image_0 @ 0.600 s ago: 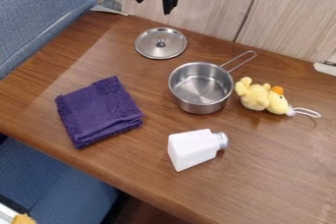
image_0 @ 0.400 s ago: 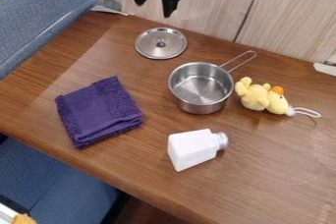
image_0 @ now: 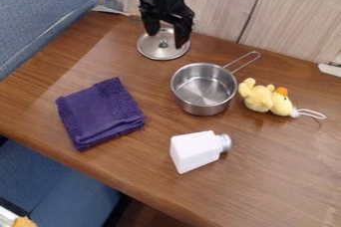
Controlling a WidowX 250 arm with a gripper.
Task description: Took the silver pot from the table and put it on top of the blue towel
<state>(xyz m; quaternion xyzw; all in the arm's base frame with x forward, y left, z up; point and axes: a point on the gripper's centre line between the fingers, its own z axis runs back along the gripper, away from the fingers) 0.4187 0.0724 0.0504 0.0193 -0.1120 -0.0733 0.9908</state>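
My black gripper [image_0: 166, 40] hangs near the table's back edge, over the metal lid, open with its two fingers apart. The silver pot [image_0: 204, 90] stands upright and uncovered on the table, below and to the right of the gripper, its wire handle pointing to the upper right. At the left lies the folded towel [image_0: 101, 113], dark blue-purple, with nothing on it.
A round metal lid [image_0: 152, 51] lies partly behind the gripper. Right of the pot is a yellow plush duck [image_0: 266, 99]. A white bottle with a silver cap [image_0: 194, 151] lies in front of the pot. Wood panelling [image_0: 223, 2] borders the back.
The gripper has come down and slightly to the right, from in front of the panelling to over the lid. It was open before too. Pot and towel have stayed in place.
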